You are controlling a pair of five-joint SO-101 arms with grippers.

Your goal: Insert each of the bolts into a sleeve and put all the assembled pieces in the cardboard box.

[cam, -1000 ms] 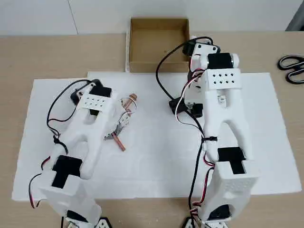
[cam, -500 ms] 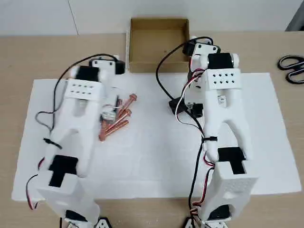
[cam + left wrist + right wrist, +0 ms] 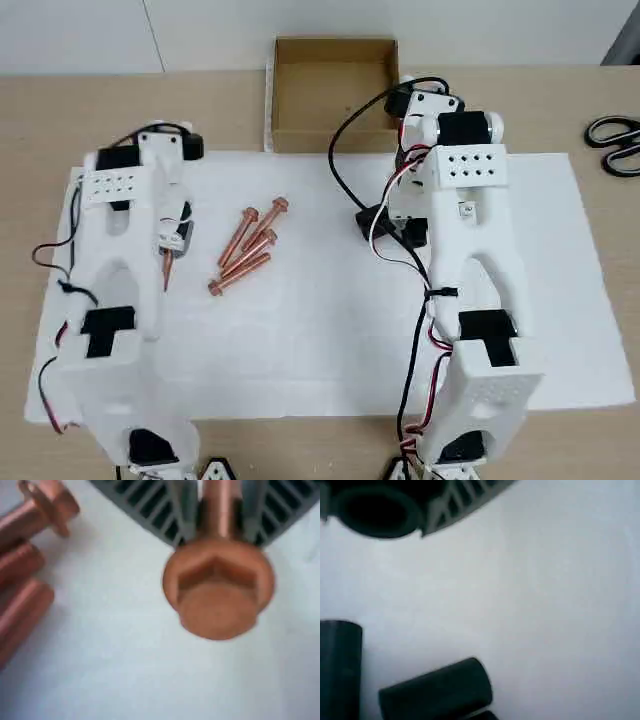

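On the left, the left gripper (image 3: 171, 250) is clamped on one bolt (image 3: 218, 587) and holds it over the white paper (image 3: 320, 330), just left of the four loose bolts (image 3: 245, 248) that lie side by side, three with heads toward the box, one with its head toward the near side. The held bolt's long axis runs along the fingers: its shank goes up between the jaws and its hexagonal head faces the wrist camera. From above it shows as a short copper streak running roughly from the near to the far side of the table. At the far edge of the table, about the middle, is the cardboard box (image 3: 335, 42), with nothing visible in it. Further right, the right gripper (image 3: 393, 225) appears to be closed on a black sleeve (image 3: 375, 510), whose open end faces its camera. At least three more sleeves (image 3: 435, 687) lie on the paper nearby. This looks like the joining step for the first pair. Next the two arms must come together, bolt tip lined up with the sleeve's bore, axes matched, then push in.
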